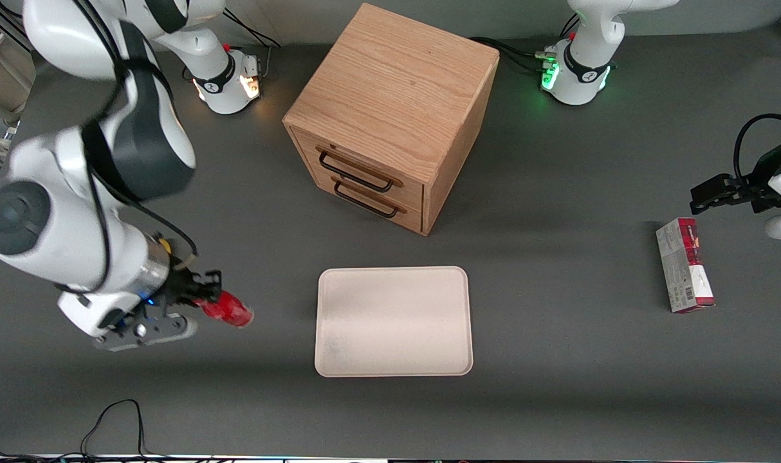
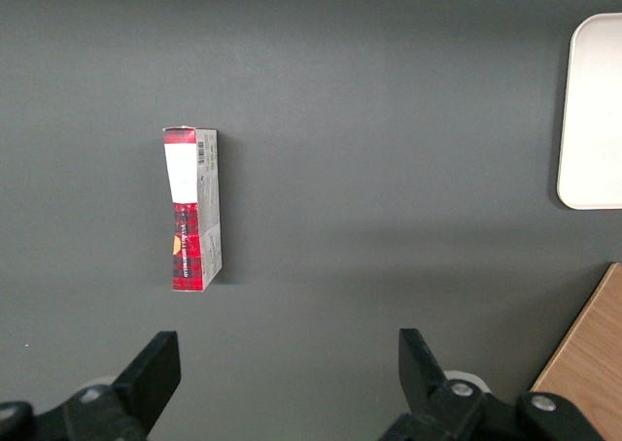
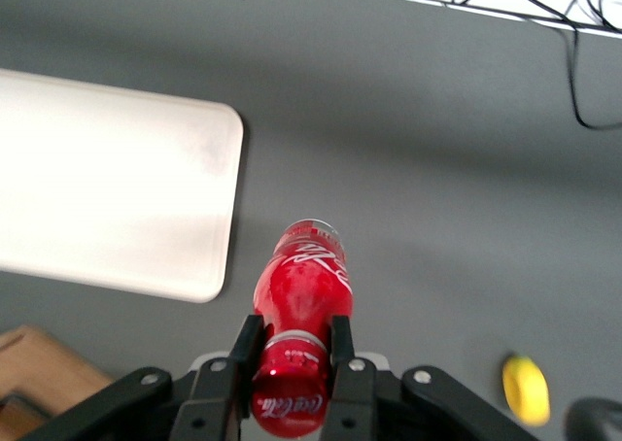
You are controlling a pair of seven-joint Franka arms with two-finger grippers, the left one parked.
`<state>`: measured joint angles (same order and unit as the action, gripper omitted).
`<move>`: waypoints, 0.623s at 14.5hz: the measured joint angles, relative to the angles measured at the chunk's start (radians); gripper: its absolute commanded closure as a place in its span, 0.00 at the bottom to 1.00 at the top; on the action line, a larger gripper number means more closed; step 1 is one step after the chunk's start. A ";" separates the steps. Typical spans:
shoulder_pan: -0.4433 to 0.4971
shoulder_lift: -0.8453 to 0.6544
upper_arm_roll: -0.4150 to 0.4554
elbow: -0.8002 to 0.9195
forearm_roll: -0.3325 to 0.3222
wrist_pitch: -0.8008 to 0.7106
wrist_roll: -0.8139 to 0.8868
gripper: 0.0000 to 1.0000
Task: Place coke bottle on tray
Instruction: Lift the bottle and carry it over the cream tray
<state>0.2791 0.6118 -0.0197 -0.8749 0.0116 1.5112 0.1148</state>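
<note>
My right gripper (image 1: 201,299) is shut on the coke bottle (image 1: 228,309), a small red bottle, and holds it upright above the table toward the working arm's end. In the right wrist view the fingers (image 3: 246,342) clamp the bottle's neck just under its red cap, and the bottle's body (image 3: 303,284) points away from the gripper (image 3: 292,342). The cream-white tray (image 1: 394,321) lies flat on the table in front of the drawer cabinet, beside the bottle and apart from it. Its corner also shows in the right wrist view (image 3: 107,203).
A wooden drawer cabinet (image 1: 390,112) stands farther from the front camera than the tray. A red-and-grey carton (image 1: 684,263) lies toward the parked arm's end. A yellow lemon (image 3: 526,390) lies on the table near the gripper. Cables (image 1: 114,421) run along the table's near edge.
</note>
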 measured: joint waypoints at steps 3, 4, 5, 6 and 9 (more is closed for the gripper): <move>0.001 -0.065 0.002 -0.002 0.000 -0.062 0.000 0.99; 0.002 -0.068 0.002 -0.002 0.000 -0.063 0.000 0.99; 0.005 -0.067 0.005 -0.002 0.000 -0.062 -0.001 0.99; 0.009 -0.063 0.014 -0.003 0.000 -0.060 -0.001 0.99; 0.052 -0.054 0.052 -0.003 0.000 -0.034 -0.001 1.00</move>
<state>0.3308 0.5576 0.0322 -0.8774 0.0119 1.4768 0.1140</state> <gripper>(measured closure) 0.678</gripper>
